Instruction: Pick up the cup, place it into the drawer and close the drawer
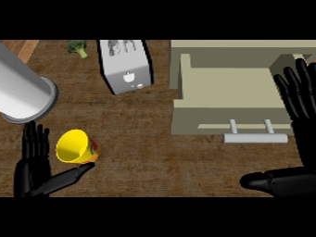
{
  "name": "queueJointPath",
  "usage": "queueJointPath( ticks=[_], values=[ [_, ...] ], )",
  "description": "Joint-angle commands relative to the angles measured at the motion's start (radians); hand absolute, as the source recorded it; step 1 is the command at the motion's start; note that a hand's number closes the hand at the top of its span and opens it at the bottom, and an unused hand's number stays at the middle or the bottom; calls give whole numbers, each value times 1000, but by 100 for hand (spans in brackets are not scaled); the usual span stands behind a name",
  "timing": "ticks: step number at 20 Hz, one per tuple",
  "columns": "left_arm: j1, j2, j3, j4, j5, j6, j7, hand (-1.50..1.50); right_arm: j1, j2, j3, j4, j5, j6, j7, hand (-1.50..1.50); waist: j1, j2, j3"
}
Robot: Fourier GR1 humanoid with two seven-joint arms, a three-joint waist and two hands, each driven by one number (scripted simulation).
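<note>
A yellow cup with a red band stands upright on the brown counter at the lower left, its mouth turned up. My left hand is right beside it, fingers straight and thumb stretched out under the cup; it is open and does not grasp the cup. The beige drawer stands pulled open at the right, its tray bare, with a grey handle on its front. My right hand is open at the right edge, fingers straight up beside the drawer's right wall.
A large grey cylinder lies at the upper left. A silver toaster stands at the top middle, with a small piece of broccoli to its left. Bare counter lies between the cup and the drawer.
</note>
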Motion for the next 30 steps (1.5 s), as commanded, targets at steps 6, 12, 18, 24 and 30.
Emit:
queueJointPath(
  ticks=[6,12,18,24,30],
  values=[
    [-49,-4,77,267,44,-74,-193,-150,2,-7,-12,-13,-14,16,14,-150,-1,0,0],
    [-134,2,112,380,48,-54,-246,-150,112,14,31,-77,19,32,-14,-150,-3,0,0],
    [-83,28,135,446,63,-114,-328,-150,0,8,6,-24,6,11,26,-150,0,0,0],
    [-141,38,143,562,70,-151,-390,-150,17,-6,-12,-78,-26,24,65,-150,-2,0,0],
    [-254,47,158,748,72,-190,-486,-150,70,52,46,23,53,24,-92,-150,-4,1,0]
  ],
)
